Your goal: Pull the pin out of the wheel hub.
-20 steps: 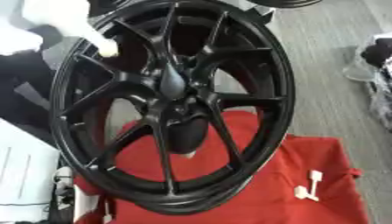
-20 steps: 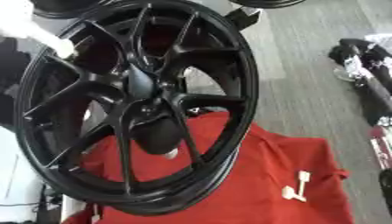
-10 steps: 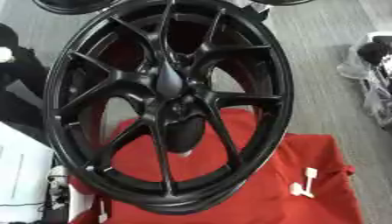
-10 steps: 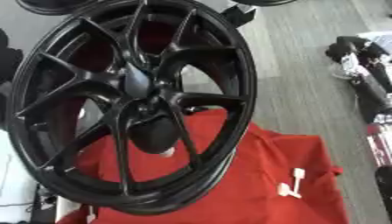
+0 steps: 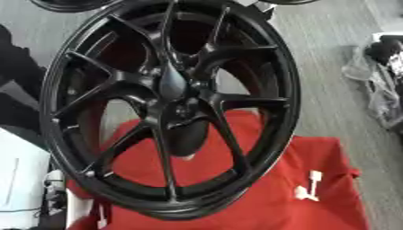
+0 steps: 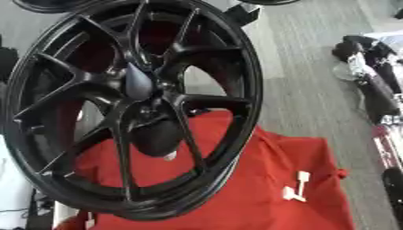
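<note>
On the red cloth (image 5: 260, 197), a black wheel hub (image 5: 169, 108) stands; no robot hand shows.

floor (image 5: 330, 67): grey, striped | red cloth (image 5: 267, 197): covers table | dark clutter (image 6: 370, 85): right edge

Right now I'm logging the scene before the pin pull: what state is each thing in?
wheel: upright, tilted, standing on the red cloth.
red cloth: spread flat under the wheel.
small white piece: lying on the cloth, apart from the wheel.
Robot hands: neither in view.
Pin: cannot make it out.
</note>
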### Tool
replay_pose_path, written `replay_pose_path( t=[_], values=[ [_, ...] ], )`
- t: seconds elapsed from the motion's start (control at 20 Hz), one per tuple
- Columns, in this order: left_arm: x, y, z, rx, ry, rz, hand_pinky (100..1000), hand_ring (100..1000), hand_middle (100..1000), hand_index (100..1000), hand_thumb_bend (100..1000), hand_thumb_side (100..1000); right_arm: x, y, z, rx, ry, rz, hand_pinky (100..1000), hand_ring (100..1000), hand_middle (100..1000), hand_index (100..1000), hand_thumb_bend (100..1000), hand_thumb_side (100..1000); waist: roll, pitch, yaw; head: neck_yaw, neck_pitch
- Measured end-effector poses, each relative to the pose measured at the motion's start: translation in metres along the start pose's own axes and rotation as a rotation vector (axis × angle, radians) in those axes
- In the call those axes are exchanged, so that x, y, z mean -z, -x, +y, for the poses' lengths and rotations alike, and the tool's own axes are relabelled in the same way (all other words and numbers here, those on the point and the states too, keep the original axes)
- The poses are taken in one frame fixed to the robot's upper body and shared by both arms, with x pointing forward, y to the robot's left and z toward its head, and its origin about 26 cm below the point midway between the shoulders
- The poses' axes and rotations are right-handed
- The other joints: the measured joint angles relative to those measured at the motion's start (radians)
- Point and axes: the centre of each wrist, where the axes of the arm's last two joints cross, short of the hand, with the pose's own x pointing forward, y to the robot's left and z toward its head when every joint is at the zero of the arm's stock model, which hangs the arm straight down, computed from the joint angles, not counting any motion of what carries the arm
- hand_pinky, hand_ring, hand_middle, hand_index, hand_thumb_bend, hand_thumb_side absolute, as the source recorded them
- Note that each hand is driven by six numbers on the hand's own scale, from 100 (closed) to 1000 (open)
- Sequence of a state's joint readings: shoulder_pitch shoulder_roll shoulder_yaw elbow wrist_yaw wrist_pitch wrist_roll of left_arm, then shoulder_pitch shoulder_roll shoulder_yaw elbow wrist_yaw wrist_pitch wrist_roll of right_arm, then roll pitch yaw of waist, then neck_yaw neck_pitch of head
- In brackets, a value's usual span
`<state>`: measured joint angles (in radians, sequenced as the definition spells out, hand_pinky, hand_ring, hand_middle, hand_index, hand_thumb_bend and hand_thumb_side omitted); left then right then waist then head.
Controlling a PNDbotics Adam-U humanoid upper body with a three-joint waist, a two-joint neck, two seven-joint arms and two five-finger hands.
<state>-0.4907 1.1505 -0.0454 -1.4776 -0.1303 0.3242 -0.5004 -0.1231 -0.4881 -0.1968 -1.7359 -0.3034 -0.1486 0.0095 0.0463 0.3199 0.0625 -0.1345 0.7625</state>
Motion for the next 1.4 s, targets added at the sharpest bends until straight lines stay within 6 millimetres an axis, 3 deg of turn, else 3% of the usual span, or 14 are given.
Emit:
replay_pose_path(
  t=[0.4,0.65,1.1,1.2,1.4],
  values=[
    [0.002,0.005,-0.002,-0.008,0.011,-0.005,851,840,799,836,236,597,0.0,0.0,0.0,0.0,0.0,0.0,895,755,661,738,100,469,0.0,0.001,-0.004,0.0,-0.004],
    [0.003,0.004,-0.003,-0.008,0.023,-0.018,854,846,811,867,322,624,0.001,-0.001,0.0,0.0,-0.001,-0.003,895,755,661,738,100,469,0.002,0.001,-0.005,0.0,-0.009],
    [0.004,0.0,-0.006,-0.023,0.016,-0.032,840,831,788,843,158,592,0.001,-0.001,0.0,0.001,-0.002,-0.003,895,755,661,738,100,469,0.003,0.001,-0.006,0.0,-0.009],
    [0.005,-0.003,-0.008,-0.044,0.006,-0.05,827,821,777,841,100,656,0.002,-0.001,0.0,0.001,-0.002,-0.004,895,754,661,738,100,469,0.002,0.001,-0.006,0.0,-0.009],
    [0.007,-0.015,-0.016,-0.149,-0.038,-0.144,801,797,749,829,100,793,0.002,-0.001,0.0,0.002,-0.002,-0.004,895,754,661,738,100,468,-0.001,0.001,-0.006,0.0,-0.009]
  ],
)
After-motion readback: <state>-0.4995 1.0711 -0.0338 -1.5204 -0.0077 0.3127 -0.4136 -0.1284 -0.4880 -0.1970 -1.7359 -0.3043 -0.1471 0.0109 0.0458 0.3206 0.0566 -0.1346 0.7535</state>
